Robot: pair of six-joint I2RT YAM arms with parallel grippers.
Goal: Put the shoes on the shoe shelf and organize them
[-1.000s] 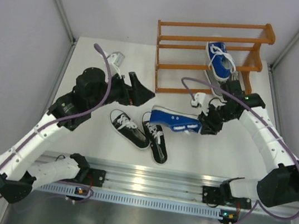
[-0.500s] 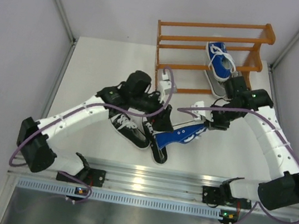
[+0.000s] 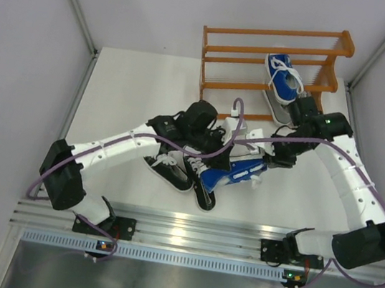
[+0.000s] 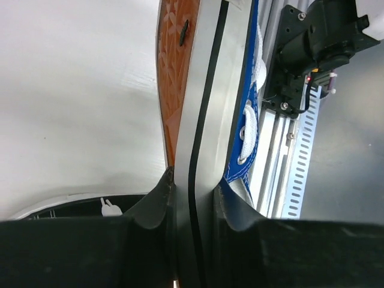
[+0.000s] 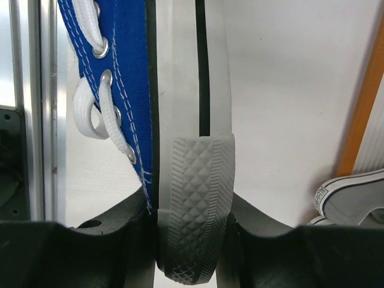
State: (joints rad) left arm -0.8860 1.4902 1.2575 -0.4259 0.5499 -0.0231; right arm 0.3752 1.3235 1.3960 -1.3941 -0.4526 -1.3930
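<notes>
Left of centre in the top view, two black shoes [image 3: 170, 171] are seen lying on the desk [image 3: 136, 85], one crossed close by the other and neither shelved. Just right of them, at the centre of the frame, a blue shoe [image 3: 239, 171] is held tilted between both arms. The left gripper [image 4: 193, 189] is shown in its wrist view with its jaws clamped on the white sole edge at one end. The right gripper [image 5: 193, 207] is shown with its jaws clamped over the ribbed toe bumper at the other end. This shoe is therefore judged to be in transit or in a handover, not yet placed. Further right, in the upper right of the frame, the shoe shelf [image 3: 277, 35] is found with a second blue shoe [image 3: 282, 78] resting across its middle rails. What appears to be a grey shoe [image 3: 278, 112] is partly hidden by the right arm at the lowest tier. A further grey shoe cannot be made out. The task is judged to be under halfway. One or two shoes are shelved, one is in hand, and the black pair is left on the desk. Pairing and straightening on the rails are also left to be done.
</notes>
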